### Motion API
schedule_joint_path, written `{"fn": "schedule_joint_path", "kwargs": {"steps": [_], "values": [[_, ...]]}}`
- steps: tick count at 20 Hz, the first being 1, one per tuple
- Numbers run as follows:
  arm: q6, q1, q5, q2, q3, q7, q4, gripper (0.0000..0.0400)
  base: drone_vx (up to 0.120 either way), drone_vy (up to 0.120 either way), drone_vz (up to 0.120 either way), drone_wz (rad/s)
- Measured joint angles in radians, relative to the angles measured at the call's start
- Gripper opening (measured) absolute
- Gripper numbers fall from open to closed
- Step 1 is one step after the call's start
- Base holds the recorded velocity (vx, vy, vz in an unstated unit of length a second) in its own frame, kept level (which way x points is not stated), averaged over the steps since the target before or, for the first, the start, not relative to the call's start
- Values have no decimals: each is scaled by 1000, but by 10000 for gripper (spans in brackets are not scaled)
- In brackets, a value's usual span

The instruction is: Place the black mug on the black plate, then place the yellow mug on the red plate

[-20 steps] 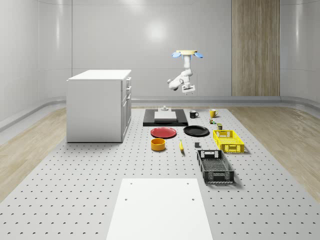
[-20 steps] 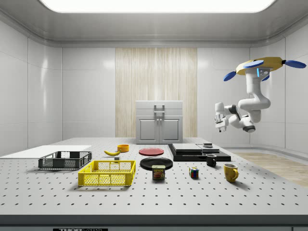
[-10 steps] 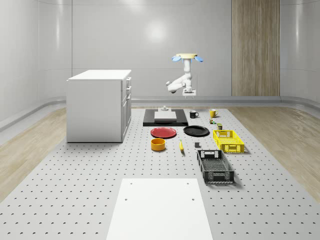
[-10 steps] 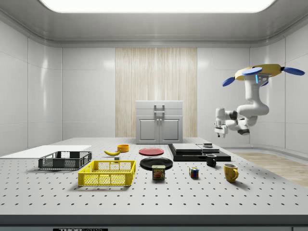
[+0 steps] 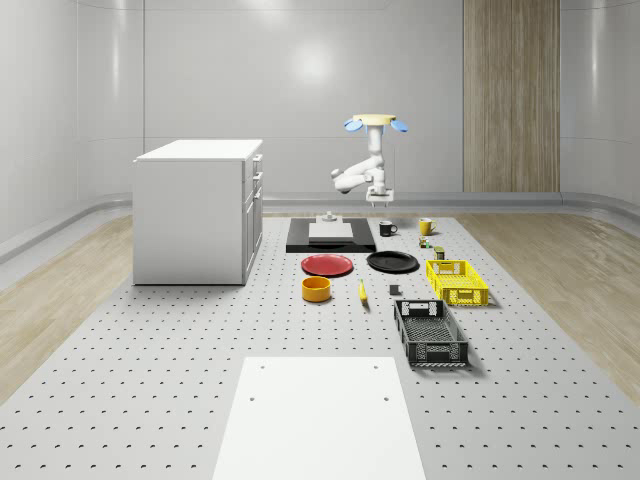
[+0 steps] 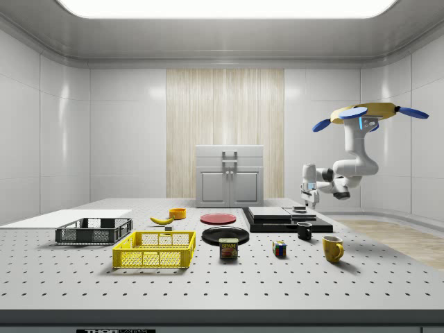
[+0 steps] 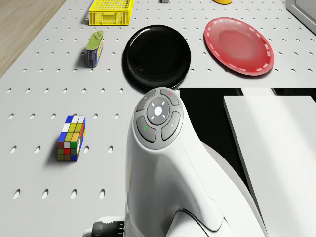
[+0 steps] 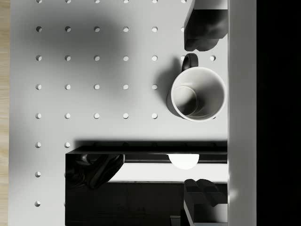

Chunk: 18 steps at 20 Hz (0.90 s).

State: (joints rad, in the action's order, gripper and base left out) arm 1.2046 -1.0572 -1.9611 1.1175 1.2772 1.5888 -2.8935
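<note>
My gripper (image 6: pixel 308 202) hangs open above the black mug (image 8: pixel 197 93); descending off-centre could clip the rim, toppling it.

- Pale grey panelled walls (image 5: pixel 200 60) with 2 vertical wood-panel strips (image 5: pixel 510 95) — curved where wall meets floor.
- Light wooden floor (image 5: pixel 570 270) around a grey perforated table (image 5: pixel 150 380).
- White cabinet (image 5: pixel 198 210) on the table — 4 handles visible in the side view.
- Bright ceiling light panel (image 6: pixel 225 7).
</note>
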Motion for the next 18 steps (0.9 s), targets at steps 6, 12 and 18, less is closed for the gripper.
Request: {"fn": "schedule_joint_path", "kwargs": {"steps": [6, 12, 18], "values": [[27, -13, 16, 31, 11, 12, 2, 400, 120, 0, -120, 0], [54, -24, 31, 61, 21, 22, 4, 400, 27, 0, -67, 0], [112, -22, -9, 105, -31, 18, 15, 400, 0, 0, 0, 0]]}}
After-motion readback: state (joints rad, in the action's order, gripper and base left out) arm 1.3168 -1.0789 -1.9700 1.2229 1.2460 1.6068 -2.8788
